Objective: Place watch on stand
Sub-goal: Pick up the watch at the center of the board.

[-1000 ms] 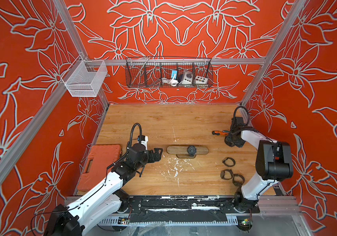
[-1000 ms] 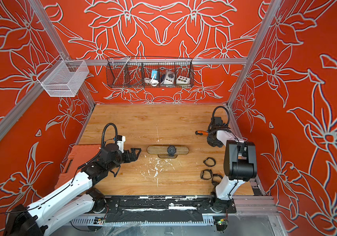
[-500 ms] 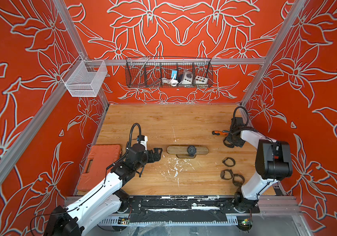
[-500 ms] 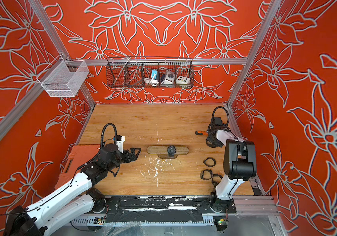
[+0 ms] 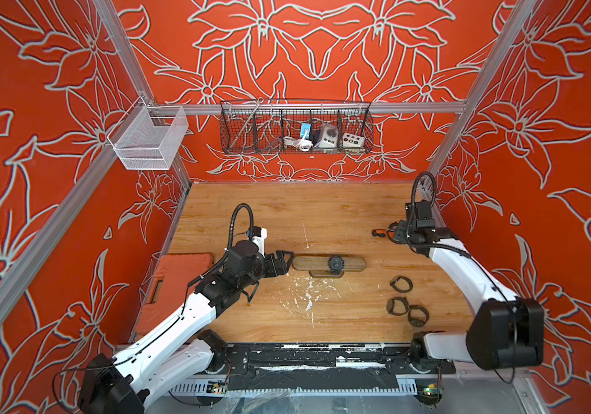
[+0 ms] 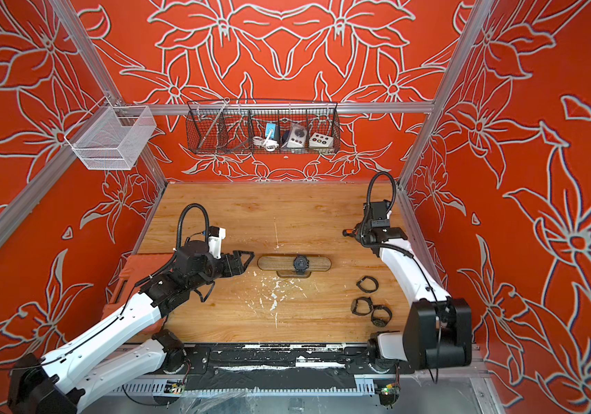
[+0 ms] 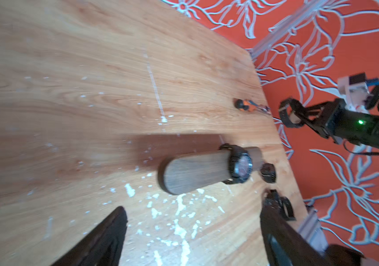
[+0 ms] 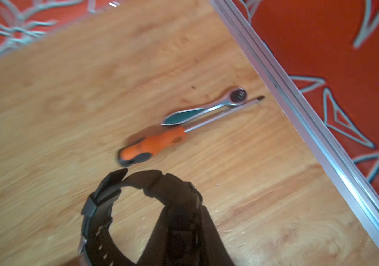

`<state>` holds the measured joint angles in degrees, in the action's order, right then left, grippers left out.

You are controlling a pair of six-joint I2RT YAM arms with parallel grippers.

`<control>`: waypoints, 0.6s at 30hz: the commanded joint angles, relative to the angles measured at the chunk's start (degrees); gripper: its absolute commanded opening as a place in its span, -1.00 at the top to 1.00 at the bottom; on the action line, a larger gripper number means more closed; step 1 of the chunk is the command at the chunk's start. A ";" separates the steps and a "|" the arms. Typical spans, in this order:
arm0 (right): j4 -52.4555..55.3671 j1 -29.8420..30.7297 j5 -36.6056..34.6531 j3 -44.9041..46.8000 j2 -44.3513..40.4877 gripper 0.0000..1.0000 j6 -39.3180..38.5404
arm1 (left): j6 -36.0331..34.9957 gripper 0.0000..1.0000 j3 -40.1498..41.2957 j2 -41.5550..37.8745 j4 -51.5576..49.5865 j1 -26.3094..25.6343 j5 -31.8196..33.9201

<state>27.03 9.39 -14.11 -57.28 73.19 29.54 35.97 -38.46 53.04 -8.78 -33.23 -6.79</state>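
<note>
Black watch (image 8: 138, 178) gripped, wooden stand (image 5: 310, 262) waiting
Mid-table, the left gripper (image 5: 287, 263) stands wide just beside the stand's end, probably to brace it. At the far right, the right gripper (image 7: 295, 116) clamps the watch, its strap loop left free to slide over the bar.

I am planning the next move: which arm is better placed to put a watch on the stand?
Right. The right gripper is shut on a black watch, held above the table. The left gripper is open and empty beside the end of the stand, so it could only steady it.
</note>
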 commanded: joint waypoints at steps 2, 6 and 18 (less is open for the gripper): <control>3.36 5.84 1.53 -0.99 -5.34 0.71 -4.17 | -0.24 -0.74 -5.76 3.23 -1.67 -5.15 -0.29; 4.06 11.43 3.58 -0.34 -9.00 0.75 -5.02 | -0.04 -0.69 -9.88 9.35 -0.55 -7.64 -1.04; 1.61 27.37 2.66 2.21 -12.72 0.77 -4.58 | -1.10 -0.49 -19.64 20.02 1.31 -16.51 6.02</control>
<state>29.58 34.63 -10.55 -56.05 60.71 25.23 35.40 -56.18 71.64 -8.60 -48.84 -3.68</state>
